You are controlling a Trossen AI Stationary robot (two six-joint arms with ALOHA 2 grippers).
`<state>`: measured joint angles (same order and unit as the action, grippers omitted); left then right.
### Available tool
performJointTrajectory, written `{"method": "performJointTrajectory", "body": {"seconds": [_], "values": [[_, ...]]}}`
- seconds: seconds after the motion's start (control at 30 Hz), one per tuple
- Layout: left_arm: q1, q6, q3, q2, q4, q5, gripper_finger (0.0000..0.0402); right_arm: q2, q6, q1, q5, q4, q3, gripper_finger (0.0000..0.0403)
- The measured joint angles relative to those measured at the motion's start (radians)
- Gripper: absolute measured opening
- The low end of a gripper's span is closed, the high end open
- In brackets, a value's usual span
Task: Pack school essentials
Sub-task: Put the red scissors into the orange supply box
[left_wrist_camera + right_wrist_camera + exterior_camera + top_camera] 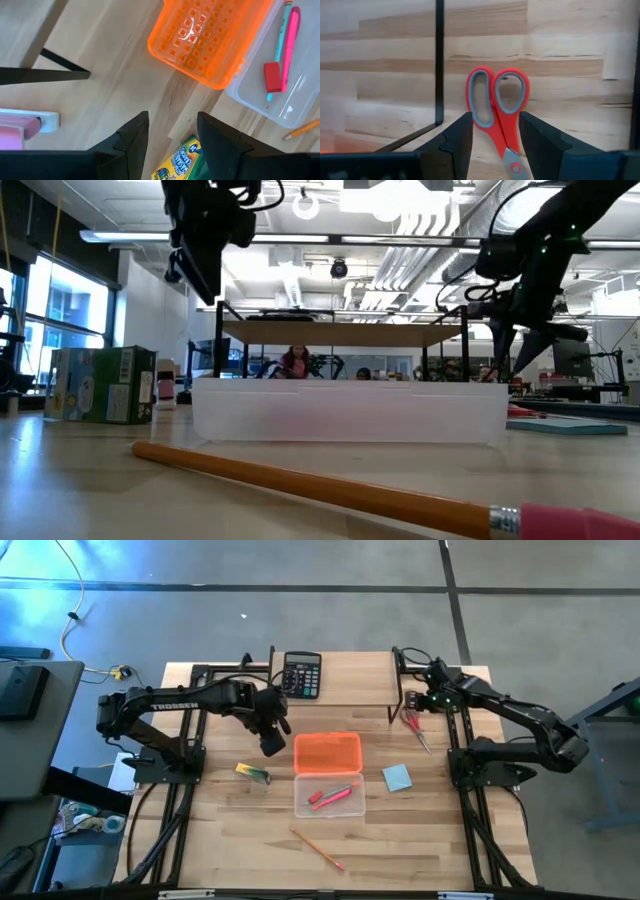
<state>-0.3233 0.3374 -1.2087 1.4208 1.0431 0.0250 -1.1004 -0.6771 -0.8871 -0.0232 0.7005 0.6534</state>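
Observation:
My left gripper (pixel 272 743) (pixel 172 120) hangs open above the table, left of the orange lid (pixel 328 753); the yellow-green crayon box (pixel 253 773) (pixel 181 159) stands on its narrow side below it. My right gripper (pixel 417 706) (pixel 495 115) is open above the red-handled scissors (pixel 418 732) (pixel 501 131), a finger on either side of the handles, touching nothing. The scissors lie flat on the table. The clear box (pixel 330 802) holds a red eraser (pixel 272 76), a green pencil (pixel 280 45) and a pink marker (pixel 290 42). The orange pencil (pixel 318 850) and the light-blue notepad (pixel 397 777) lie on the table.
A black calculator (pixel 302 673) sits on the low wooden shelf (pixel 355 690) at the far edge; a black leg (pixel 439 60) of that shelf stands close beside the scissors. The arm frames (pixel 180 755) flank the table. Bare wood lies near the orange pencil.

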Motion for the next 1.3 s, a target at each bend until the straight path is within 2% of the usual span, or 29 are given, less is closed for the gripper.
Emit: {"method": "performJointTrajectory", "body": {"seconds": [0.5, 0.73, 0.97, 1.3], "values": [[0.0, -0.011, 0.0, 0.0, 0.0, -0.003, 0.0156, 0.0, -0.044, -0.123, -0.03, -0.187, -0.14, 0.0149], [0.0, -0.011, 0.0, 0.001, -0.001, -0.003, 0.0156, 0.0, -0.073, -0.123, -0.03, -0.293, -0.225, 0.0149], [0.0, -0.01, -0.001, 0.002, -0.002, -0.003, 0.0156, -0.004, -0.065, -0.123, -0.004, -0.343, -0.24, 0.0149], [0.0, -0.008, -0.001, 0.002, -0.003, -0.003, 0.0156, -0.117, -0.048, -0.121, -0.007, -0.378, -0.239, 0.0149]]}}
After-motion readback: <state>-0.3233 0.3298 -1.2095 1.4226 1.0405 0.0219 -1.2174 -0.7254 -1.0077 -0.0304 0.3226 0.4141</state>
